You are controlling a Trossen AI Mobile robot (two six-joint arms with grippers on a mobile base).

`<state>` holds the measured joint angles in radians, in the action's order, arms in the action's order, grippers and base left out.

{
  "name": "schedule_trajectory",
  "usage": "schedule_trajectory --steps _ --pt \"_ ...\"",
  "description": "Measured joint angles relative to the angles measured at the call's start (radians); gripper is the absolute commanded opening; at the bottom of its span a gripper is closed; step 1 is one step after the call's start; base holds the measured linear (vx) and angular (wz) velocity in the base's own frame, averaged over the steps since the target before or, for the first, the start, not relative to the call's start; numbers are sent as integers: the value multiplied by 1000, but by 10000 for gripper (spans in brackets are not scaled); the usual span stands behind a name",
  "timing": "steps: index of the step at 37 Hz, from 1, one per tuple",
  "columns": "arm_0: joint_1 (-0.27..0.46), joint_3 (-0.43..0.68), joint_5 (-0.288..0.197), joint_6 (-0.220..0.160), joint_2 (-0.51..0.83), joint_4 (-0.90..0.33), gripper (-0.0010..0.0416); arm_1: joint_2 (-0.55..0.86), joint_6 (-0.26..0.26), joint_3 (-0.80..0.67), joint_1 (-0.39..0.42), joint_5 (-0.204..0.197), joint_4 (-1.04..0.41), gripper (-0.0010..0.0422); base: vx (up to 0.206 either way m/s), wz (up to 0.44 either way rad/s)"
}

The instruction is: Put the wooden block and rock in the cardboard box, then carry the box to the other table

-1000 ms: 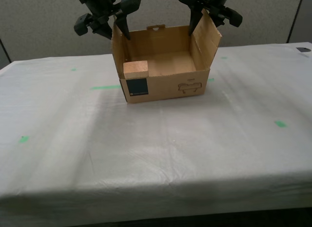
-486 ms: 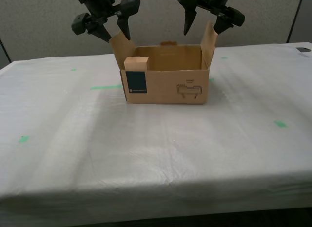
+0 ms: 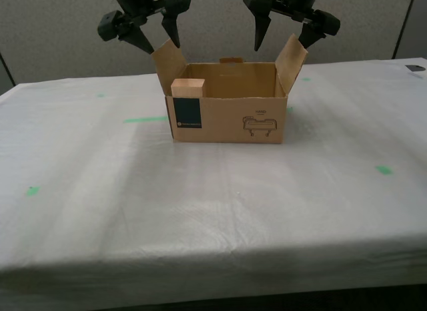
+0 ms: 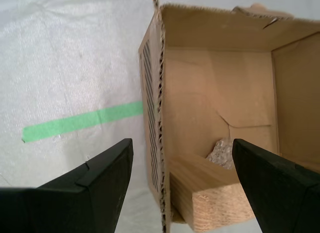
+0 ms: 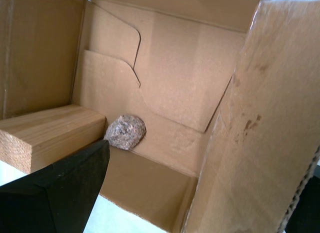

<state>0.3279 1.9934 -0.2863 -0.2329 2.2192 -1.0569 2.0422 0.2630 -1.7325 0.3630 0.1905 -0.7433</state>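
Exterior view: box [image 3: 227, 114] standing on the grey-white table [image 3: 200, 204], block [image 3: 187, 88] poking up at its corner toward the view's left. Two grippers above the side flaps, fingers spread.

Second wrist view: second gripper [image 4: 182, 180] wide open, straddling a flap; block [image 4: 210, 193] and rock [image 4: 222, 152] inside.

First wrist view: first gripper's spread hard to tell; one finger [image 5: 60, 193] visible; rock [image 5: 125, 132] beside block [image 5: 47, 133].

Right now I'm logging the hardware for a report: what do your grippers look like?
Both are matte black with no markings I can see. My second gripper has broad, wedge-shaped fingers with flat faces and bevelled edges. In the exterior view each gripper ends in two tapering pointed fingers below a blocky black body.
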Motion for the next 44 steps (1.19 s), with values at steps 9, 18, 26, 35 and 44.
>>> schedule_trajectory --steps 9,18,26,35,44 --pt "0 0 0 0 0 -1 392 0 0 -77 -2 0 -30 268 0 0" --pt "0 0 0 -6 0 -2 392 0 -11 -75 -3 -2 -41 267 0 0" --pt "0 0 0 -14 0 -1 392 0 -18 -64 -3 -2 -42 268 0 0" --pt "0 0 0 -19 0 -2 391 0 -31 -64 -3 -3 -42 268 0 0" --pt "0 0 1 -22 0 -8 391 16 -71 -48 -5 -30 -36 267 0 0"
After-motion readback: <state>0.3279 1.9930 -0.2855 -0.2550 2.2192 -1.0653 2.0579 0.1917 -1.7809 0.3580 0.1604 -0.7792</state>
